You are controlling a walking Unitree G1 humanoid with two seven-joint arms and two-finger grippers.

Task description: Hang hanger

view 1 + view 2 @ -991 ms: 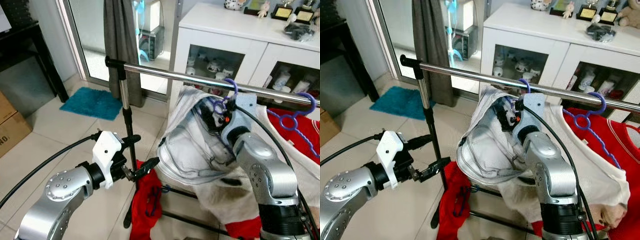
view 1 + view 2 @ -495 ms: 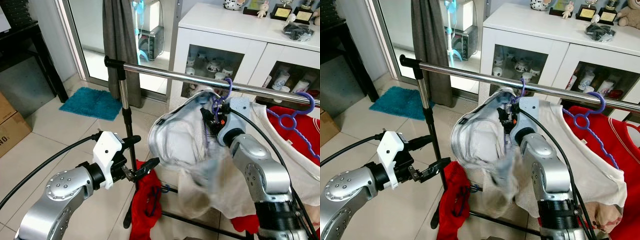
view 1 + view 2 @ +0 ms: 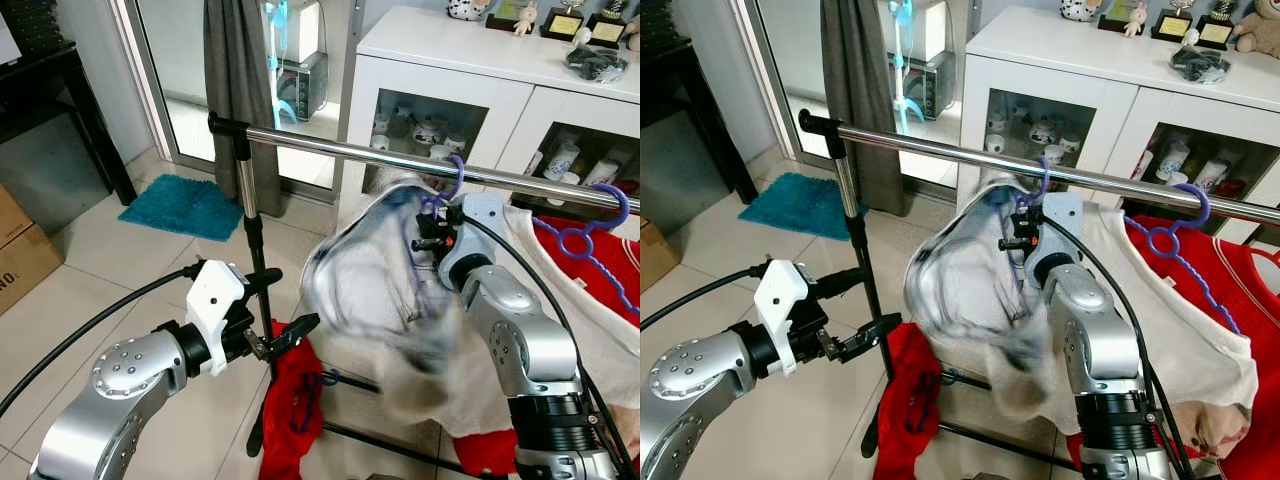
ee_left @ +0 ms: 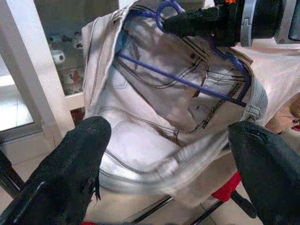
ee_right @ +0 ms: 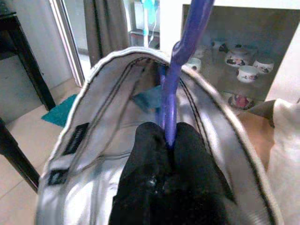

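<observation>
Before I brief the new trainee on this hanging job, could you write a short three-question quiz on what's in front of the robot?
1. True or false: the right claw is shut on the purple hanger.
2. Which garment does that hanger carry? A) red shirt B) pale jeans C) grey curtain
3. Fill in: the hanger's hook sits at the chrome ____.

Key: 1 true; 2 B; 3 rail. The left claw waits open beside the stand's pole.

Rail [image 3: 340, 150] crosses in front of the cabinet [image 3: 470, 80].
Hanger [image 3: 440, 195] with trousers [image 3: 370, 290] hooked on rail, second hanger [image 3: 590, 235] further right. Mat [image 3: 185, 205] on floor behind left; cloth [image 3: 295, 400] at stand base.
</observation>
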